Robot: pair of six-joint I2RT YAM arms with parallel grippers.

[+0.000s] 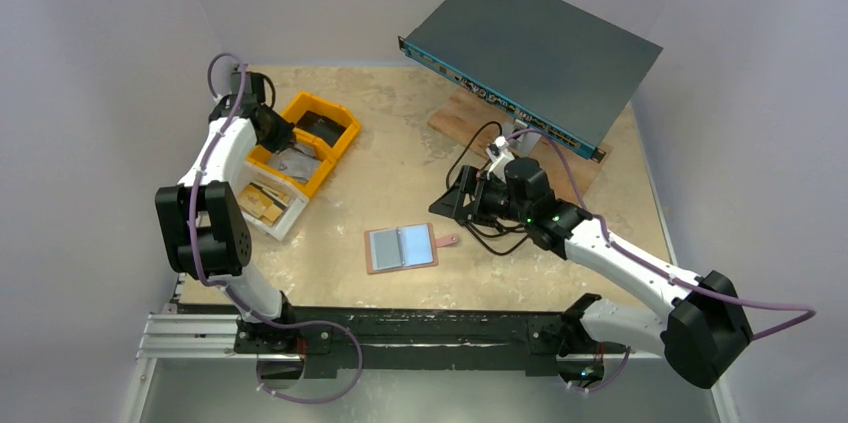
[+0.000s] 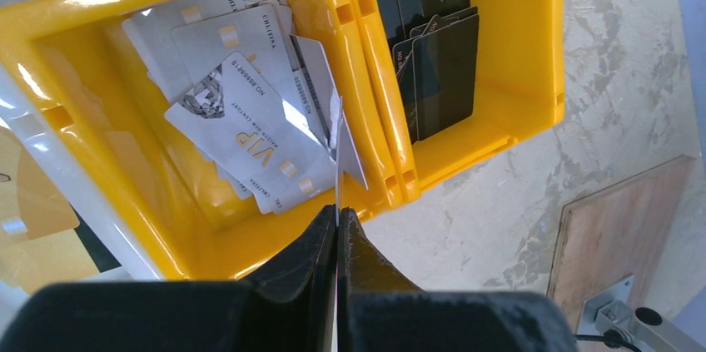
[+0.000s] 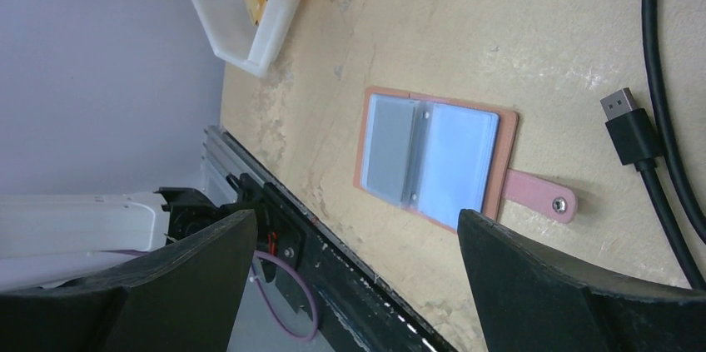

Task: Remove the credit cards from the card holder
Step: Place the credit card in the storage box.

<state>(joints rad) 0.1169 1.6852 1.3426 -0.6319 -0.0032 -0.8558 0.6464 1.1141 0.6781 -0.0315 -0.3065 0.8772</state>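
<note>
top external view: at the left we see the left gripper [image 1: 283, 135] hanging over the yellow bins [image 1: 335, 118] at the table's [image 1: 560, 273] far left. in its wrist view the fingers are pressed together on one thin card [image 2: 338, 148], seen edge-on, just above where the two bins meet. the bin to its left holds a loose heap of pale cards [image 2: 241, 119] printed "vip". the one to its right holds dark cards [image 2: 437, 61].

in the middle, near the front edge, the holder [image 1: 400, 248] lies open and flat, well apart from the left gripper. it is tan leather outside, with pale blue-grey sleeves inside and a strap [image 3: 533, 194] with a round stud pointing right. the left sleeve [image 3: 390, 148] looks greyer than the right one. we cannot tell whether cards remain inside.

at the right, the right gripper [image 1: 445, 205] hovers near the holder, aimed at it, jaws wide apart and empty. a black cable [image 3: 666, 119] lies beside it.

we judge the cards light, stiff and slick, so they are best pinched by an exposed edge and drawn straight out along the sleeve. the holder is light and floppy at its fold and likely to slide, so we would pin its leather border or strap while pulling.
</note>
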